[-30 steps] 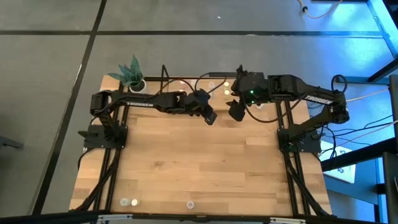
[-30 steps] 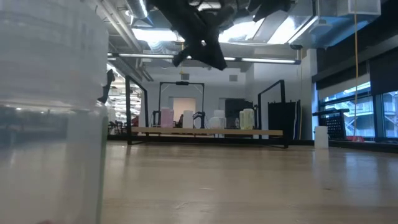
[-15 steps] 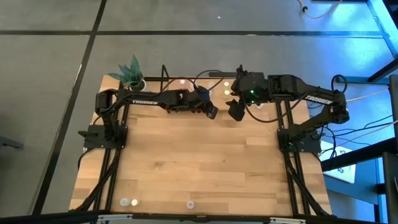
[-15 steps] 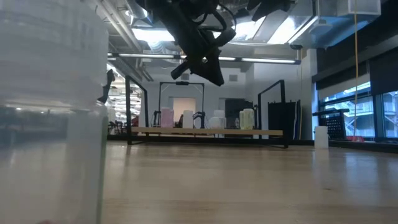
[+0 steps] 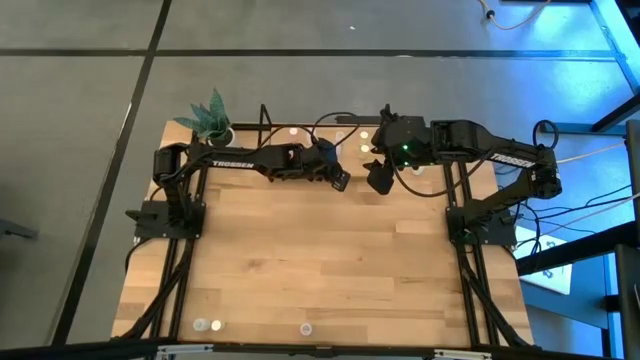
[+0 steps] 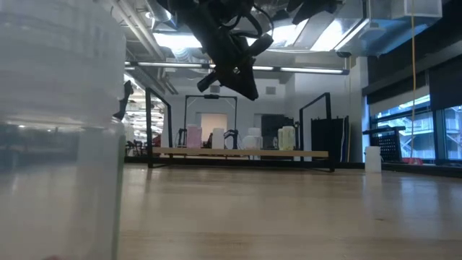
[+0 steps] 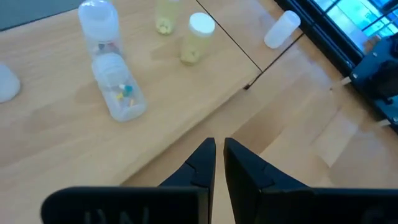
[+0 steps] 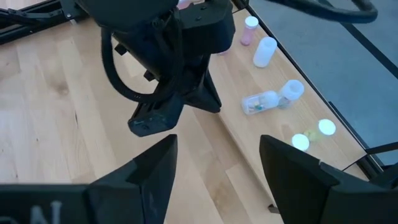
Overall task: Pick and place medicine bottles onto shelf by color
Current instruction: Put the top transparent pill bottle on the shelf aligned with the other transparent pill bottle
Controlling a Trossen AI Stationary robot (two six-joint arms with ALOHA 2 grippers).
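**Hovering empty beside a crowded shelf**

Looking down from the high view, my left gripper (image 5: 340, 180) and my right gripper (image 5: 379, 179) hang close together near the far edge of the worktop (image 5: 320, 270), just short of the shelf (image 5: 335, 135). Three loose medicine bottles (image 5: 208, 325) sit well apart from both arms along the near edge. With the two grippers this close, a careless swing from either could clip the other arm.

From the low view, my left gripper (image 6: 234, 68) hangs high above the worktop (image 6: 289, 209), and the shelf (image 6: 245, 152) shows far off with bottles in a row on it. A large blurred bottle (image 6: 61, 123) stands right at the lens; I cannot tell its colour.

Through the left wrist view, my left gripper (image 7: 219, 155) has its fingers pressed nearly together and holds nothing. Ahead on the shelf board (image 7: 56, 124), a toppled clear bottle (image 7: 118, 93) lies touching an upright one (image 7: 99, 22), with a yellow-green bottle (image 7: 198, 38) just beside. Dropping lower here, I judge I could knock the upright ones over or roll the fallen one off the edge.

Through the right wrist view, my right gripper (image 8: 214, 171) is spread wide and empty, with the left gripper (image 8: 168, 106) directly in front. Beyond it lie the toppled bottle (image 8: 264, 101), a white bottle (image 8: 264, 51) and a pink one (image 8: 249, 30). Reaching straight ahead risks hitting that arm first.
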